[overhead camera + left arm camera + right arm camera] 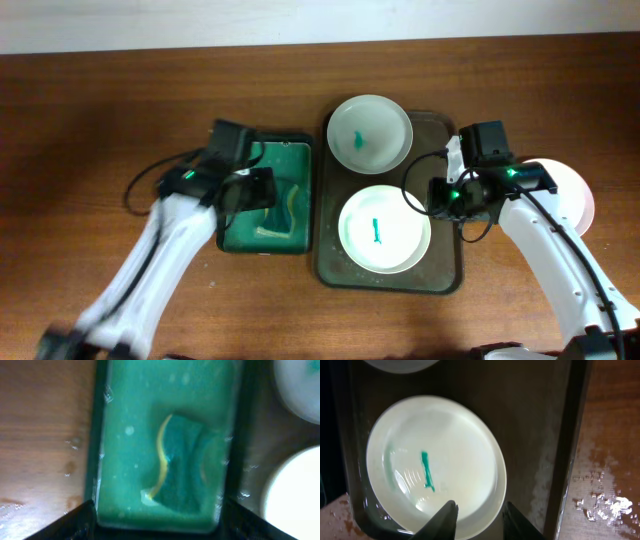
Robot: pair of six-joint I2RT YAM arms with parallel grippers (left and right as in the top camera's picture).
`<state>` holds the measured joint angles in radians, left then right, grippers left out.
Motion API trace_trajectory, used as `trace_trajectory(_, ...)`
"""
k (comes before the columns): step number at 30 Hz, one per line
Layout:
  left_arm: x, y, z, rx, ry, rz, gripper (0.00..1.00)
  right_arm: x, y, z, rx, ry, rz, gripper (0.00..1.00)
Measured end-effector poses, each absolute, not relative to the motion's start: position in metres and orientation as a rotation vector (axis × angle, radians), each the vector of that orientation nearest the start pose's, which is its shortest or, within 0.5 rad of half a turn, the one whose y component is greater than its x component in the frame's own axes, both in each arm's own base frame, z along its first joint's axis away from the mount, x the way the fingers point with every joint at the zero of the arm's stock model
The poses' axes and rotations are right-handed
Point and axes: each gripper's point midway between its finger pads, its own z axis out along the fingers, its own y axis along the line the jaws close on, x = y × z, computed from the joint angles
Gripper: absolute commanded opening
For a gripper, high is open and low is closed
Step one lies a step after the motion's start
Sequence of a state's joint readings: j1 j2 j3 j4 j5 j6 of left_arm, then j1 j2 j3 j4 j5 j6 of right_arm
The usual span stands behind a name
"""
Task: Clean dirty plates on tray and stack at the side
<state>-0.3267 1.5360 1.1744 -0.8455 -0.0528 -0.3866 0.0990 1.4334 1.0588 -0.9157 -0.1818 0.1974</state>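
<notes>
The right gripper [477, 521] hangs low over the near plate [445, 455] on the dark tray [540, 435]. Its 2 fingers are spread wide and hold nothing, and the rim seems to sit between them. It should go down, squeeze gently and lift the plate flat. The left gripper [160, 517], spread wide too, points down at the sponge [182, 465] in the green tray [125, 410]. A far plate [370, 133] waits on the dark tray.

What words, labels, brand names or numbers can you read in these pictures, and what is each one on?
None: no words, numbers or labels show in any view.
The plates, the brown tray, the green tray and its sponge are all unmarked.
The green marks on the plates are smears, not writing.
</notes>
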Motion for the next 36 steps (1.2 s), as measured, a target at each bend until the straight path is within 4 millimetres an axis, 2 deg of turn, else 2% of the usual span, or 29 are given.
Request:
trace_trajectory(2,0.346,-0.12,0.067,-0.03,2.86,-0.098,0.65,0.292,0.06,0.106,0.103,2.893,0.318,0.32)
trace_trajectory(3,0.346,-0.128,0.04,0.001,2.905,-0.09,0.56,0.29,0.06,0.106,0.099,2.899,0.317,0.32)
trace_trajectory(4,0.349,-0.135,0.023,0.027,2.912,-0.094,0.49,0.29,0.06,0.106,0.095,2.901,0.317,0.32)
trace_trajectory(6,0.364,-0.145,0.009,0.049,2.872,-0.126,0.24,0.29,0.06,0.106,0.093,2.9,0.316,0.32)
trace_trajectory(7,0.372,-0.148,0.007,0.053,2.844,-0.139,0.05,0.29,0.06,0.106,0.09,2.901,0.316,0.32)
trace_trajectory(8,0.378,-0.151,0.007,0.052,2.821,-0.15,0.0,0.289,0.06,0.106,0.089,2.902,0.316,0.32)
trace_trajectory(10,0.38,-0.15,0.004,0.057,2.822,-0.141,0.0,0.289,0.06,0.106,0.089,2.904,0.315,0.32)
trace_trajectory(11,0.379,-0.15,0.004,0.055,2.826,-0.132,0.03,0.288,0.06,0.105,0.091,2.91,0.315,0.32)
trace_trajectory(12,0.379,-0.148,0.004,0.054,2.832,-0.118,0.28,0.287,0.06,0.105,0.091,2.913,0.315,0.32)
trace_trajectory(13,0.376,-0.146,0.004,0.054,2.845,-0.1,0.46,0.287,0.06,0.105,0.092,2.915,0.314,0.32)
trace_trajectory(14,0.372,-0.142,0.005,0.054,2.868,-0.072,0.57,0.287,0.06,0.105,0.091,2.914,0.314,0.32)
trace_trajectory(15,0.367,-0.138,0.005,0.059,2.894,-0.043,0.63,0.286,0.06,0.105,0.091,2.915,0.315,0.32)
trace_trajectory(17,0.357,-0.132,0.012,0.053,2.955,0.002,0.69,0.285,0.06,0.105,0.092,2.921,0.314,0.32)
trace_trajectory(18,0.352,-0.131,0.017,0.06,2.982,0.009,0.66,0.284,0.06,0.105,0.093,2.923,0.315,0.32)
trace_trajectory(19,0.349,-0.132,0.021,0.062,2.993,0.002,0.55,0.284,0.06,0.105,0.093,2.925,0.315,0.32)
trace_trajectory(21,0.342,-0.133,0.026,0.062,3.02,-0.017,0.46,0.284,0.06,0.104,0.092,2.926,0.316,0.32)
trace_trajectory(22,0.338,-0.133,0.027,0.07,3.035,-0.028,0.37,0.284,0.06,0.104,0.092,2.926,0.317,0.32)
trace_trajectory(24,0.333,-0.138,0.022,0.073,3.046,-0.077,0.3,0.284,0.06,0.105,0.092,2.925,0.317,0.32)
trace_trajectory(25,0.333,-0.139,0.017,0.071,3.034,-0.098,0.08,0.284,0.06,0.105,0.092,2.924,0.317,0.32)
trace_trajectory(26,0.334,-0.141,0.011,0.071,3.015,-0.119,0.0,0.284,0.06,0.105,0.092,2.924,0.317,0.32)
trace_trajectory(29,0.334,-0.141,0.006,0.075,2.976,-0.14,0.0,0.284,0.06,0.105,0.092,2.924,0.316,0.32)
trace_trajectory(31,0.329,-0.139,0.01,0.072,3.008,-0.124,0.0,0.285,0.06,0.105,0.093,2.922,0.312,0.38)
trace_trajectory(33,0.317,-0.135,0.023,0.07,3.086,-0.093,0.0,0.289,0.054,0.104,0.147,2.91,0.285,0.39)
trace_trajectory(35,0.324,-0.14,0.047,0.077,3.077,-0.104,0.0,0.291,0.049,0.102,0.186,2.909,0.271,0.39)
trace_trajectory(36,0.332,-0.147,0.068,0.084,3.044,-0.138,0.0,0.291,0.047,0.099,0.202,2.919,0.262,0.39)
